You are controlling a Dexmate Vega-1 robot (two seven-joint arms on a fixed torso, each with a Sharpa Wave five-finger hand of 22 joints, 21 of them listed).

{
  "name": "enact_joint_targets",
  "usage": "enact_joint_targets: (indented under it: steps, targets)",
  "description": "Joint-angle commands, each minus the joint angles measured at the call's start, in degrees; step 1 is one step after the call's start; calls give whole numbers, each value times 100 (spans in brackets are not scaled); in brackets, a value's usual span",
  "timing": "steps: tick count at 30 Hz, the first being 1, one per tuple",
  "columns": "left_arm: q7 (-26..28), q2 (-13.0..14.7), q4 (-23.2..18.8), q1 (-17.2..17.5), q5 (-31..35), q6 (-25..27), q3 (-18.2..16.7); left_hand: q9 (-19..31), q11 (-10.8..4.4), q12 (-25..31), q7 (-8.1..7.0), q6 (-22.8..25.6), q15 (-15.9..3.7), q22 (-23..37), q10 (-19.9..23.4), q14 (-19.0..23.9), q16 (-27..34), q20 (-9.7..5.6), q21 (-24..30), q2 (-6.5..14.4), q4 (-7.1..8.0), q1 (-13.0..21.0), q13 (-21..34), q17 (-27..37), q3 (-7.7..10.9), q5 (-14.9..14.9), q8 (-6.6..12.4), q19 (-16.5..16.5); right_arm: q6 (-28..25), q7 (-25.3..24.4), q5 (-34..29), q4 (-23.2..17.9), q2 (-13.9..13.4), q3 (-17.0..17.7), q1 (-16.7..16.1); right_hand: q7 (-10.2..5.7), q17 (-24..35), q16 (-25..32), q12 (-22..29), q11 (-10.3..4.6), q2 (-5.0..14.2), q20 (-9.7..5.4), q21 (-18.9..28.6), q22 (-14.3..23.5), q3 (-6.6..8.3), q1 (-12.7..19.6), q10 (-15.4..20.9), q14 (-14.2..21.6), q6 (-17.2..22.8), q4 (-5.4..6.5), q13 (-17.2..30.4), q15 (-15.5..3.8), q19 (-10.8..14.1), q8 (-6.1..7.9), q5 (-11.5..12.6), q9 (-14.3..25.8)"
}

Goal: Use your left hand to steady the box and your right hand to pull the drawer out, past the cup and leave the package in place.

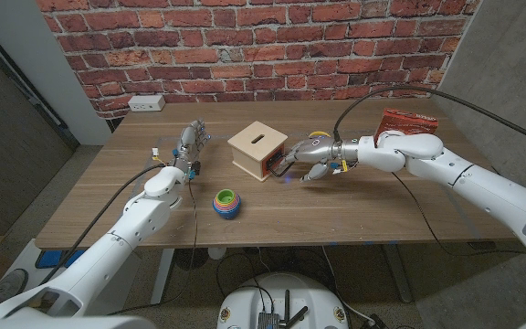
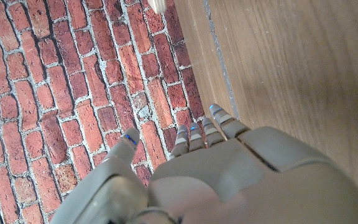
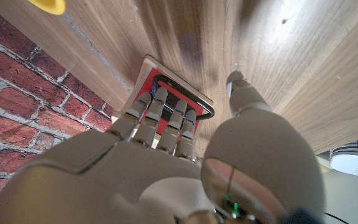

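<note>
The wooden box [image 1: 257, 150] with a slot in its top sits just above the centre of the head view, on the wooden table [image 1: 382, 215]. Its drawer [image 1: 278, 165] faces lower right, red-fronted with a dark wire handle [image 3: 188, 98]. The right hand [image 1: 315, 157] is at that face; in the right wrist view its fingers [image 3: 160, 118] lie side by side over the handle and the thumb stands apart, but whether they grip it I cannot tell. Bare tabletop spreads to the lower right of the drawer front. A stacked rainbow cup [image 1: 226, 202] stands below and left of the box, near it but apart. A red package [image 1: 405, 122] lies at the upper right, behind the right forearm. The left hand [image 1: 189, 144] is raised left of the box, apart from it, fingers extended close together and holding nothing.
</note>
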Motion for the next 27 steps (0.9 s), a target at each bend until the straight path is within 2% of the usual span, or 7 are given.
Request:
enact_joint_targets:
  steps: [1, 14, 27]
  targets:
    - [12, 19, -49, 21, -23, 64, 10, 31, -17, -15, -3, 48, -4, 18, 46, 45, 30, -348, 23, 281, -6, -49, 14, 26, 41, -7, 3, 60, -96, -185, -109, 52, 12, -92, -55, 10, -2, 12, -5, -20, 14, -64, -8, 9, 52, 134, 92, 117, 90, 21, 8, -956, 41, 28, -22, 18]
    - [33, 59, -110, 12, 30, 53, 6, 31, -20, -11, -3, 48, -3, 18, 68, 53, 29, -347, 23, 282, -9, -49, 15, 25, 50, -7, 3, 66, -92, -419, -176, 137, 20, -141, -37, -37, -10, 74, 4, -86, 93, -179, 18, 6, 41, 283, 271, 307, 211, 61, -4, -985, 171, 36, -84, 17]
    - [31, 233, -251, -156, 390, 66, 105, 30, -44, 7, 12, 120, -17, 16, 135, 128, 43, -344, 27, 278, -49, -21, 15, 16, 76, -8, 25, 93, -14, -696, -283, 279, 100, -232, 53, -43, 49, 238, 33, -140, 151, -326, 43, 5, -58, 389, 590, 648, 531, 83, -18, -1032, 408, 92, -219, 17]
